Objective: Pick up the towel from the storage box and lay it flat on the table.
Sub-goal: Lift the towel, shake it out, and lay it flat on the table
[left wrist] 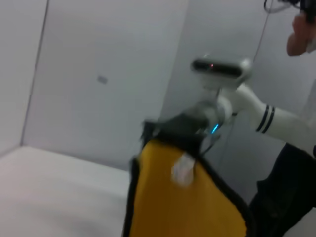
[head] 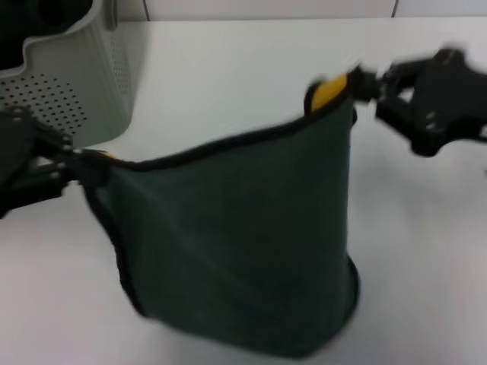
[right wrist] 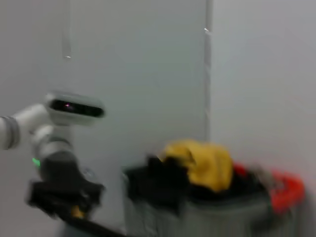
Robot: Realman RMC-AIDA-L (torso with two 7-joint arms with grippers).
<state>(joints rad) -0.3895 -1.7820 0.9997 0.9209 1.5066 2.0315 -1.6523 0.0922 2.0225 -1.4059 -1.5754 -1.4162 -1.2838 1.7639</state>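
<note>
One towel point(head: 236, 243) hanging over one table point(head: 228, 76); one storage box point(head: 84, 84) sitting far left; two grippers showing, left gripper point(head: 72, 161) and right gripper point(head: 358, 84)

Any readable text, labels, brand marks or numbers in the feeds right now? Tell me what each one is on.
None can be read.
The towel, held up over the table between the left gripper and right gripper, has a small white tag on its yellow side: too blurred to read.
The storage box shows only holes, no marking.
</note>
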